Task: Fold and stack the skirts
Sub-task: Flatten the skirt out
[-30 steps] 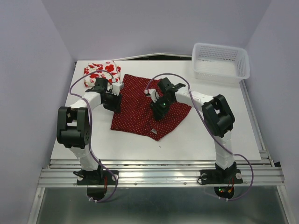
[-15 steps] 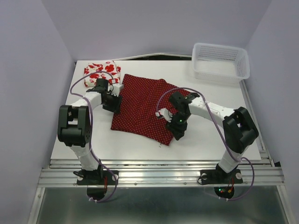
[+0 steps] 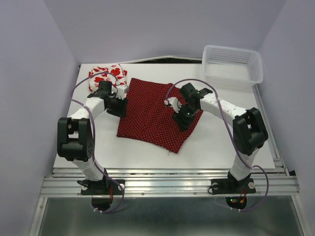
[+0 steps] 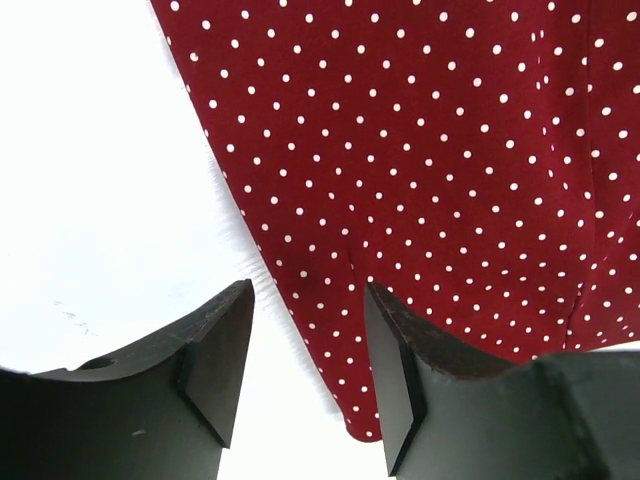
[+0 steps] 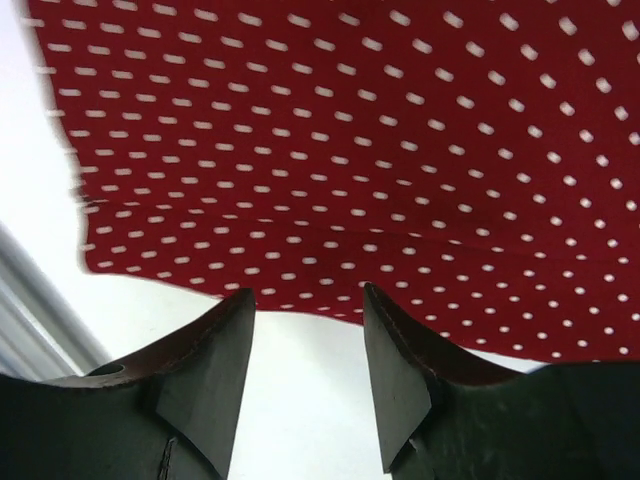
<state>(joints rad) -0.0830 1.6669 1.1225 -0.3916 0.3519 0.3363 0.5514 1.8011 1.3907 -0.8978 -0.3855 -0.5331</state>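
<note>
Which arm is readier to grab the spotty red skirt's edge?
Probably left. The left gripper is open, with the dark red dotted skirt's edge running between its fingers. The right gripper, also open, only has the edge near its fingertips.

Lab test booth, blank walls [image 3: 39,49], aluminium rail [image 3: 167,184]

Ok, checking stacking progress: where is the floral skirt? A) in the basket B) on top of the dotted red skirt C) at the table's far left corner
C: the floral skirt lies folded at the far left corner of the table, beside the dotted red skirt, not in the basket.
</note>
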